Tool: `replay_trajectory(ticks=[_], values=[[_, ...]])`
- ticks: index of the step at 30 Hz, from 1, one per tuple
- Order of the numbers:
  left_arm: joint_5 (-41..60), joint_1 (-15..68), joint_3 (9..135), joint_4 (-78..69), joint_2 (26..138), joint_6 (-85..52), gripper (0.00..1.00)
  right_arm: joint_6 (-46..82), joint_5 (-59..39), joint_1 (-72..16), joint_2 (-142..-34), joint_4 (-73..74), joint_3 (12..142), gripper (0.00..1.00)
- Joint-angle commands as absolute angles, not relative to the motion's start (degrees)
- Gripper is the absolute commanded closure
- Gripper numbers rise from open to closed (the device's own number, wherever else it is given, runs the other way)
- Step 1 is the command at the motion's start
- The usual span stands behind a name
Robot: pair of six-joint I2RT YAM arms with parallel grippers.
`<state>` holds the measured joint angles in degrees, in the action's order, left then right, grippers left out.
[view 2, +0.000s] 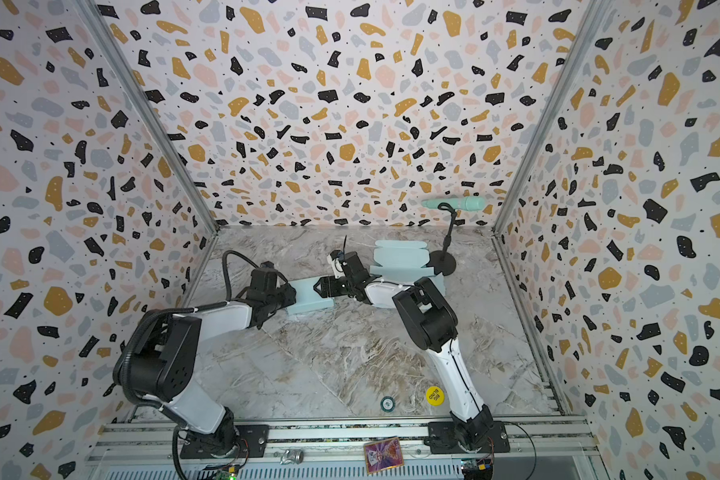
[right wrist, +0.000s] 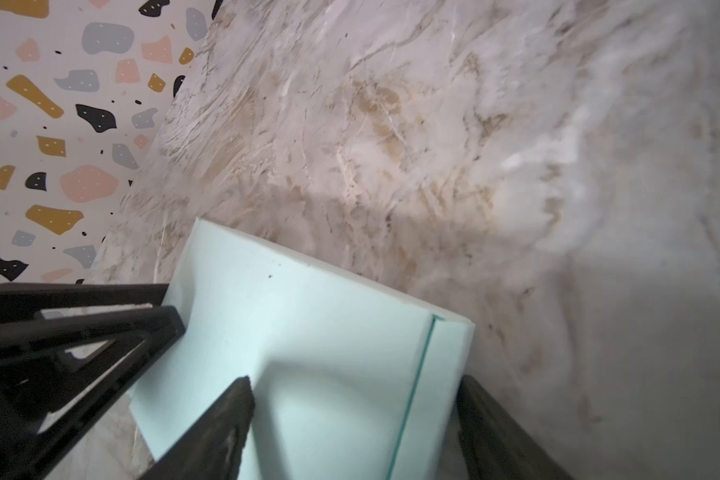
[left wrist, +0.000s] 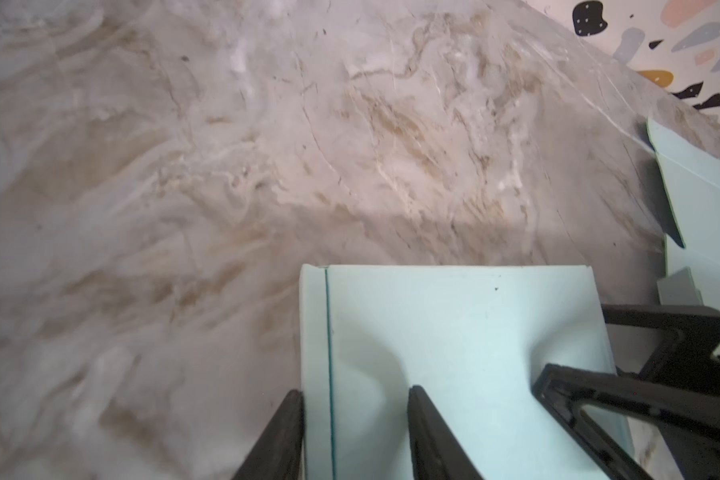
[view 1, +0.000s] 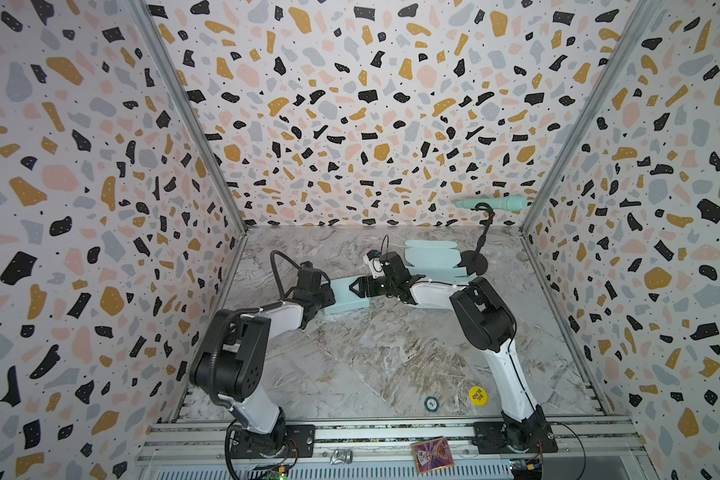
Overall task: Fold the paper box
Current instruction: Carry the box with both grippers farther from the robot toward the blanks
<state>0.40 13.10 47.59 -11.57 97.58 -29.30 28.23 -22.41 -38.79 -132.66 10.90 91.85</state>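
The left jaws clamp the paper box [view 1: 341,301] and the right jaws open around its edge, hiding its ends from above.

we see a marble-patterned worktop [view 1: 391,357]. a pale green paper box [view 1: 344,299] sits at its middle; we cannot tell if it rests fully on the surface. flat green box sheets [view 1: 431,255] lie toward the back, just beside a black stand's round base [view 1: 476,264]. near the front edge lie a yellow disc [view 1: 477,395] and a small round chip [view 1: 431,403].
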Motion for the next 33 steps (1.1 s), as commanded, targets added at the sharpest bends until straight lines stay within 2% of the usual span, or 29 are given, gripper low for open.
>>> replay_trajectory(ticks=[1, 7, 10, 12, 15, 21, 27, 30, 33], values=[[6.29, 12.49, 51.54, -13.98, 102.63, -27.47, 0.57, 27.35, -27.62, -40.62, -133.9, 8.17, 95.58, 0.22], [5.54, 12.13, 55.46, -13.91, 105.91, -27.51, 0.58, 26.87, -25.81, -40.61, -134.41, 7.48, 97.37, 0.18], [5.46, 12.03, 55.24, -13.85, 105.31, -27.75, 0.57, 26.2, -24.05, -40.52, -133.85, 6.5, 98.08, 0.12], [4.95, 11.95, 54.73, -13.84, 104.62, -27.77, 0.55, 25.79, -22.66, -40.27, -133.06, 6.2, 97.9, 0.08], [4.63, 11.37, 53.93, -13.97, 103.82, -27.95, 0.47, 25.32, -20.69, -39.61, -131.41, 6.13, 96.86, 0.01], [4.11, 8.32, 52.59, -13.98, 101.79, -27.93, 0.32, 24.29, -17.39, -38.94, -126.23, 6.89, 92.7, 0.01], [-0.74, 7.86, 52.04, -7.95, 94.24, -24.05, 0.19, 22.09, -14.32, -39.22, -120.3, 6.43, 89.57, 0.01], [-0.86, 9.42, 50.46, -5.6, 89.96, -23.29, 0.19, 20.02, -11.0, -39.46, -116.2, 5.56, 87.4, 0.01], [-1.2, 14.41, 48.92, -4.73, 86.54, -24.04, 0.2, 17.68, -6.33, -38.89, -111.1, 3.7, 83.46, 0.01]])
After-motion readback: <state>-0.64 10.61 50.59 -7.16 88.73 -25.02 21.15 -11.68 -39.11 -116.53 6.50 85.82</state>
